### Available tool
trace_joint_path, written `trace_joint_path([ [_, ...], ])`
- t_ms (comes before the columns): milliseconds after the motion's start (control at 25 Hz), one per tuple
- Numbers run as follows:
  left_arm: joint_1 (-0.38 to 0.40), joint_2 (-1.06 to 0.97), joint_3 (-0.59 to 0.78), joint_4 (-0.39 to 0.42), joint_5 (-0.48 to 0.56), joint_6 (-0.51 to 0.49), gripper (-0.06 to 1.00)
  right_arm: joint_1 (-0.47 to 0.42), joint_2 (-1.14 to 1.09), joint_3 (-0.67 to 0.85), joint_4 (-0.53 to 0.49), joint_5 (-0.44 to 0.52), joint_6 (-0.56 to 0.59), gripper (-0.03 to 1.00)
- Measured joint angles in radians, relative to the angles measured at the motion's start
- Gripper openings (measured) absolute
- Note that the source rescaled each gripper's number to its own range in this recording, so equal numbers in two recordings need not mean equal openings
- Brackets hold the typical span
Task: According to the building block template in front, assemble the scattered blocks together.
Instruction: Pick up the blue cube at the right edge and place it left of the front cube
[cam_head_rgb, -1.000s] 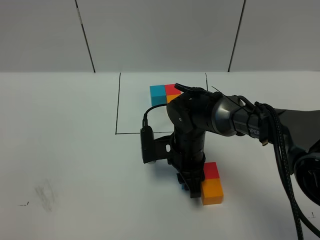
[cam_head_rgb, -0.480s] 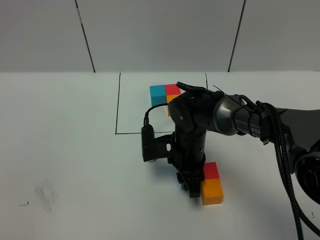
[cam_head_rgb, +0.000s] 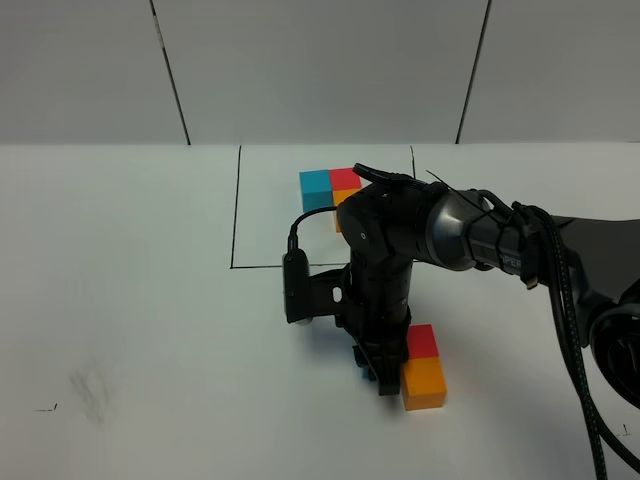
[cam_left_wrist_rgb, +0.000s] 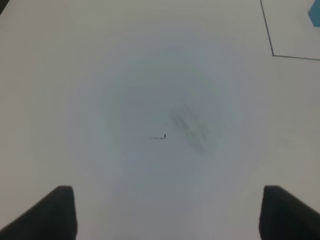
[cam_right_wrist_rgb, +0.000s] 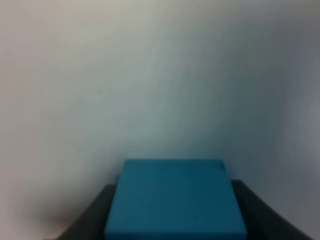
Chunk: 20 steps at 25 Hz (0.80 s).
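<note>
Blue block (cam_right_wrist_rgb: 175, 197) sits pinched in your right end effector (cam_head_rgb: 372, 376), low over the worktop (cam_head_rgb: 150, 300), just beside the red block (cam_head_rgb: 422, 340) that touches the orange block (cam_head_rgb: 424, 382). Set it flush against red, copying the framed template (cam_head_rgb: 330, 188) beyond.

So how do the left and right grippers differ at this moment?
The left gripper is open and empty, over bare table; the right gripper is shut on the blue cube. The left is out of the exterior view, while the right works beside the red cube and orange cube. Both have dark fingers.
</note>
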Motion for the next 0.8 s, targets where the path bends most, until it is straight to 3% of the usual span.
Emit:
trace_joint_path([
  [360,0.0,0.0,0.0,0.0,0.0,0.0,0.65,-0.002,0.0,0.0,0.072,-0.035,-0.043,0.0],
  [800,0.0,0.0,0.0,0.0,0.0,0.0,0.65,-0.002,0.0,0.001,0.068,-0.034,-0.052,0.0],
])
